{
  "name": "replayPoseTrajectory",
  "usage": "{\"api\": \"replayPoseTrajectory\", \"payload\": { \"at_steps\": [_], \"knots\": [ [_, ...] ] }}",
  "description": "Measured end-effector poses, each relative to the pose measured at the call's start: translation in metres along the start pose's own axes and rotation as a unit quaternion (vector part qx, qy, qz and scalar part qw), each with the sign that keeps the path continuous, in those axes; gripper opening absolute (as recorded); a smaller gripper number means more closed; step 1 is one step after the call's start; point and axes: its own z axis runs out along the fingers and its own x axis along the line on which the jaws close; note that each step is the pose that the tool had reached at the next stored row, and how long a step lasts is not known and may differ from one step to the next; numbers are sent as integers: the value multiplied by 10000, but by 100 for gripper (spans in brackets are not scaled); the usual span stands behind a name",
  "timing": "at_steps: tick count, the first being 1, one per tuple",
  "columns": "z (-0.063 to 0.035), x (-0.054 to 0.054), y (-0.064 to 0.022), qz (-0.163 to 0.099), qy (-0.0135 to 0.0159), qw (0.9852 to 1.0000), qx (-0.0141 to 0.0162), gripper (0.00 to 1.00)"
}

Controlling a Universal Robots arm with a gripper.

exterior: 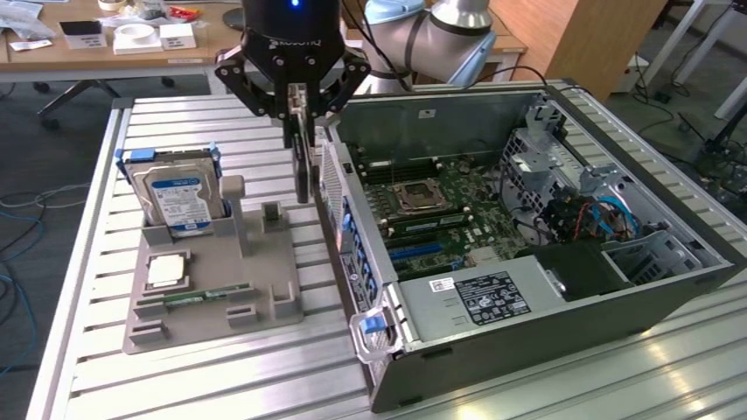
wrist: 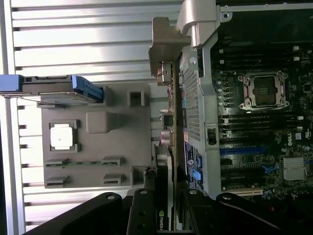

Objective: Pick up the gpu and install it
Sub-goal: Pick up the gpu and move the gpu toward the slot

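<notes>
The robot gripper [exterior: 299,114] hangs over the slatted metal bench [exterior: 94,376], its jaws closed on the gpu [exterior: 306,171]. The card is held on edge between the grey parts holder [exterior: 222,271] and the open computer case [exterior: 583,306].

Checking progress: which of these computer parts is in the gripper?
The graphics card, clamped edge-on in the gripper; the hard drive, processor and RAM stick sit in the grey tray.

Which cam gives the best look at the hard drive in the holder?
Exterior view: the hard drive stands upright in the gray holder, with its blue-label face toward the camera. In the wrist view it is edge-on, blue rails showing, label hidden.
</notes>
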Motion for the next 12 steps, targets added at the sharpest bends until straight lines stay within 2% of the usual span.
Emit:
{"api": "replayPoseTrajectory", "payload": {
  "at_steps": [12],
  "knots": [
    [3, -177, 14, 0, 0, 10000, 0, 27]
  ]
}}
